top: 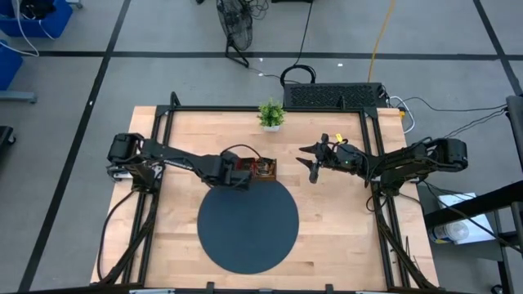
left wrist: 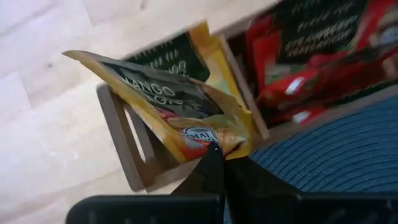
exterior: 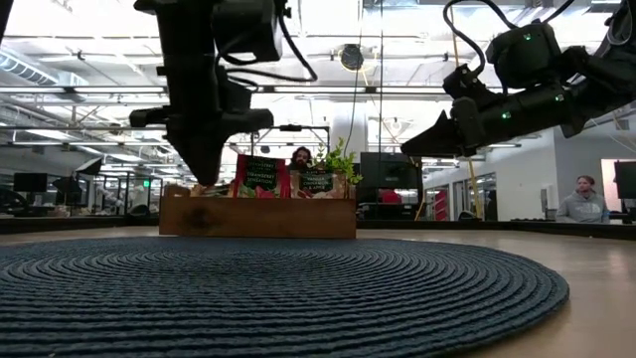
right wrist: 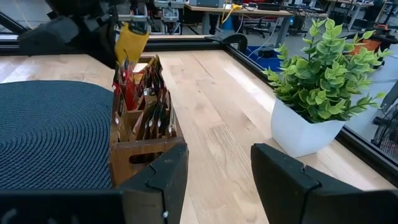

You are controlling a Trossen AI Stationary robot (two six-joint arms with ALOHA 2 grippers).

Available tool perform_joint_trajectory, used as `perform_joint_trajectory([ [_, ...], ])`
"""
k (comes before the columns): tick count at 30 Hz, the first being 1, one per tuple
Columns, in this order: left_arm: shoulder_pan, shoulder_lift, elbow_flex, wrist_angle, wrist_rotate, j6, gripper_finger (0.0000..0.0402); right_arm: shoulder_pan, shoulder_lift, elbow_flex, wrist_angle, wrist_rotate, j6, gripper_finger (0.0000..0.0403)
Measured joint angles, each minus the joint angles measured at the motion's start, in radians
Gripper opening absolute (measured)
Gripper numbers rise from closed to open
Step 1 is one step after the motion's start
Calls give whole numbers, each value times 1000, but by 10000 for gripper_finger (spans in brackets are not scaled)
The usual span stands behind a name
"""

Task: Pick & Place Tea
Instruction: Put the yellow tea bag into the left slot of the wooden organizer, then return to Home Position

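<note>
Currently pinched in the left gripper (left wrist: 217, 149): one yellow-orange tea sachet (left wrist: 180, 106), gripped at a corner by the closed fingertips and lifted just above the end slot of the wooden tray (top: 260, 169). Seen from above, left gripper (top: 239, 174) right at the tray's 9 o'clock end, over the 12 o'clock rim of the dark round mat (top: 248, 224). Tray itself touching or just overlapping that rim, near the middle of the counter (top: 335, 229). Remaining sachets (right wrist: 146, 102) standing packed upright in the tray's compartments, red ones (left wrist: 317, 68) in the slot next to the lifted sachet, dark-labelled ones beside them. In the right wrist view, the held sachet (right wrist: 132, 38) hanging above the far end of the tray (right wrist: 140, 152), clear of the others. Right gripper (top: 314, 167) hovering above the counter at roughly 3 o'clock from the tray, well apart from it, fingers (right wrist: 286, 177) spread moderately with nothing between them. Small potted plant (top: 271, 114) in a white pot at 12 o'clock from the tray, near the counter's far edge. From the low view, left gripper (exterior: 211, 164) pointing straight down over the tray (exterior: 258, 216), right gripper (exterior: 417, 144) higher up and off to the side. Two people (exterior: 581, 202) visible in the room beyond the counter.
</note>
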Motion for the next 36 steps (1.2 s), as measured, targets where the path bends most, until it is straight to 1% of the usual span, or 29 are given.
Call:
perform_joint_trajectory([
  [4, 3, 37, -8, 5, 34, -13, 1, 0, 0, 0, 0, 0, 0, 160],
  [7, 14, 70, -11, 2, 26, -10, 2, 0, 0, 0, 0, 0, 1, 160],
  [10, 23, 85, -14, 14, 22, 28, 15, 0, 0, 0, 0, 0, 12, 160],
  [16, 22, 77, 3, 16, 57, 87, 68, 0, 0, 0, 2, 0, 18, 160],
  [24, 21, 75, 30, 17, 61, 175, 171, 0, 0, 0, 1, 0, 16, 160],
  [28, 21, 73, 54, 17, 61, 207, 215, 0, 0, 0, 1, 0, 18, 160],
  [32, 14, 63, 82, 23, 61, 235, 243, 0, 0, 0, 1, 0, 18, 160],
  [36, 2, 58, 125, 18, 60, 286, 259, 0, 0, 0, 1, 0, 18, 160],
])
